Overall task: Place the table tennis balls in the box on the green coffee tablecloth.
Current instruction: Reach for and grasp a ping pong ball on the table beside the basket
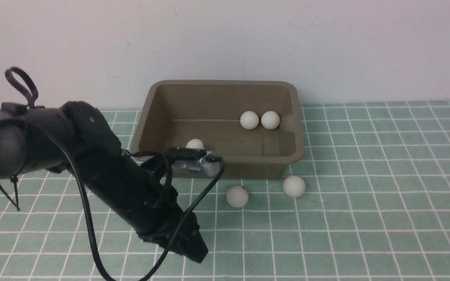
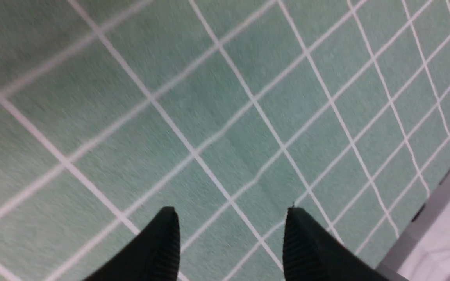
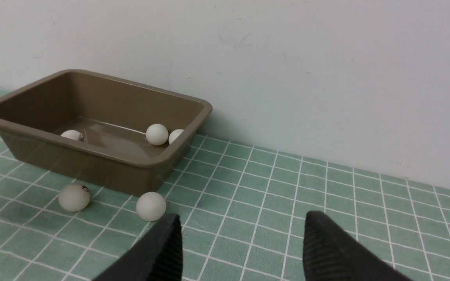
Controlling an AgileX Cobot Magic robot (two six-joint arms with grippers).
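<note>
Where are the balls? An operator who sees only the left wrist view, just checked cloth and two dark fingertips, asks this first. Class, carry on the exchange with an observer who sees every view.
Observer: Three table tennis balls lie inside the box, two side by side and one near its front wall.
Operator: Are any outside it?
Observer: Yes, two more rest on the green tablecloth, just in front of the box's front wall.
Operator: Is the other arm carrying one?
Observer: No. The right gripper is open, with nothing between its fingers.
</note>
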